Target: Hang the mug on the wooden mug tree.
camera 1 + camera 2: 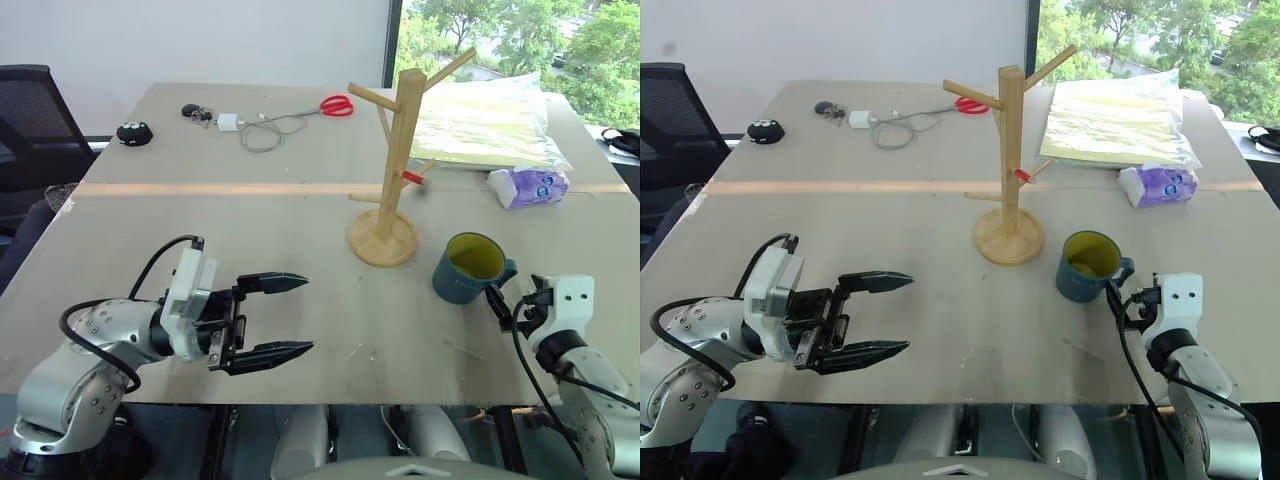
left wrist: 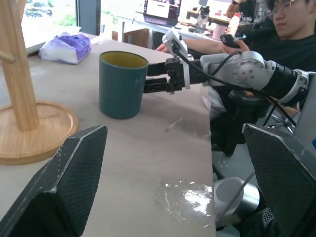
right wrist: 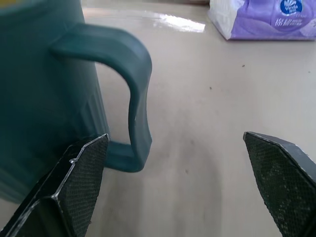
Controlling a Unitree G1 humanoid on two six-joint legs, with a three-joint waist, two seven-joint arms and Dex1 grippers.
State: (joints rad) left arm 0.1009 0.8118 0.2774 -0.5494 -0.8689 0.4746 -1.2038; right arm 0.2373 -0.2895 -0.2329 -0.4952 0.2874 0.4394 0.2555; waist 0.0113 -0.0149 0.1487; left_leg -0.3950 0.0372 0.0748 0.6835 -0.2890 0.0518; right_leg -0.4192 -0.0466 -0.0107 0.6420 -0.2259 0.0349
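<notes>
Table [image 1: 300, 300]: you see a big tan top by a window with trees.
Mug [image 1: 468, 268]: beside the wooden mug tree [image 1: 398, 160].
In view: right gripper [image 2: 154, 78] tips, at the mug's handle.
Left gripper [image 1: 278, 318]: wide, empty.
Right gripper: wide, holding nothing.

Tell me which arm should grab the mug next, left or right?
Right. The right gripper is open right at the handle of the mug, which stands upright on the table. The left gripper, also open, hovers far off across the table.
</notes>
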